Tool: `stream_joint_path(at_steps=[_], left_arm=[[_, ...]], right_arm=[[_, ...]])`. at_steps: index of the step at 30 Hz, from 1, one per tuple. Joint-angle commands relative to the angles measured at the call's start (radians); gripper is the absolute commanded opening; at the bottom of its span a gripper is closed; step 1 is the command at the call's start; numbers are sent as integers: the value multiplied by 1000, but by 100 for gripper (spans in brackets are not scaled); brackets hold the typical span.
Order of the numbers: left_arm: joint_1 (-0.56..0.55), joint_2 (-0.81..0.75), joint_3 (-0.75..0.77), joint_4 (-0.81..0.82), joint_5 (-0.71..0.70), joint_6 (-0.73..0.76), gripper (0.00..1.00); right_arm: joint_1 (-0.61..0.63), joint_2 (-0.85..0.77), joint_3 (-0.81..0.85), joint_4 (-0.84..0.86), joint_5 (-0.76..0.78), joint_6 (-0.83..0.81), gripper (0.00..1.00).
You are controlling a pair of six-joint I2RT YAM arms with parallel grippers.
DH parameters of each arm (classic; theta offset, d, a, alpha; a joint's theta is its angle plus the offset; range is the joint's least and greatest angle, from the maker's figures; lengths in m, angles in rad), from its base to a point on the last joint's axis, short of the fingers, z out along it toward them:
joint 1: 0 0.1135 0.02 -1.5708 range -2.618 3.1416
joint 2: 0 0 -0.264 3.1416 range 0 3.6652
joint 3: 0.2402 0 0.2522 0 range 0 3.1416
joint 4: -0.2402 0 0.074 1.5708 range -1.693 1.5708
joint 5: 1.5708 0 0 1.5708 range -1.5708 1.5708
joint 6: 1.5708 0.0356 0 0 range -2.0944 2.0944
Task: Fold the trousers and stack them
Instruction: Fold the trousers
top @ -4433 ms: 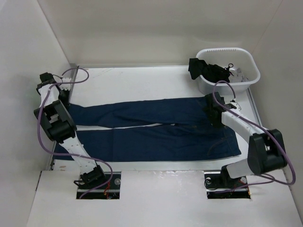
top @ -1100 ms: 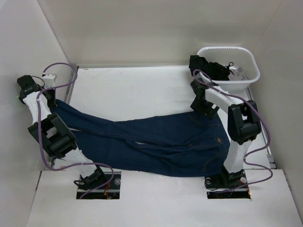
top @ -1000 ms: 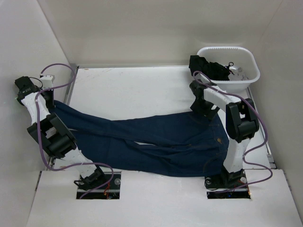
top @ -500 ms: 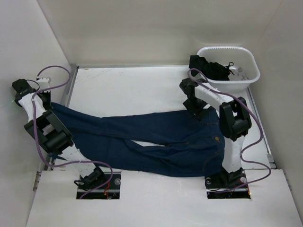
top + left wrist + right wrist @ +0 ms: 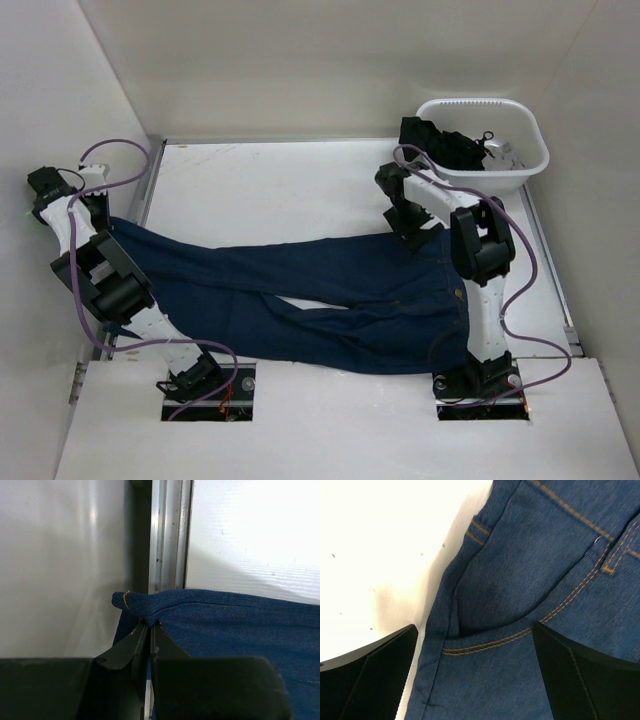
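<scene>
The dark navy jeans (image 5: 330, 290) lie across the table, legs to the left and waist to the right. My left gripper (image 5: 98, 215) is at the far left by the wall. In the left wrist view it (image 5: 150, 624) is shut on a folded bit of a leg hem (image 5: 145, 602) with orange stitching. My right gripper (image 5: 412, 235) hangs over the waist's far corner. In the right wrist view it (image 5: 474, 630) is open wide and empty above a front pocket (image 5: 520, 580) with tan stitching.
A white basket (image 5: 520, 110) stands at the back right with a black garment (image 5: 440, 145) draped over its rim. The enclosure wall (image 5: 60, 570) and a metal rail (image 5: 167, 535) are right beside the left gripper.
The jeans, flat at first, now run askew with the far leg hem pinched at the left wall. In the last second my right gripper slid left along the waist. The left gripper hardly moved.
</scene>
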Motion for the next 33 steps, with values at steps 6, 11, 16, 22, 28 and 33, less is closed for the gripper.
stream_joint_path(at_steps=[6,11,16,22,28,33], left_arm=[[27,-16,67,30,27,3,2],[27,-30,65,45,29,0,1],[9,-67,73,122,104,-25,0],[-114,-65,78,332,152,-48,0],[-211,-44,110,521,89,-112,0],[-237,-113,29,548,131,-77,0]], right_arm=[[29,13,-28,46,-86,37,3],[9,-150,-145,97,-5,28,0],[-29,-332,-162,138,233,-108,0],[-149,-431,-208,394,304,-343,0],[-260,-506,-292,566,279,-407,0],[-280,-540,-353,672,230,-539,0]])
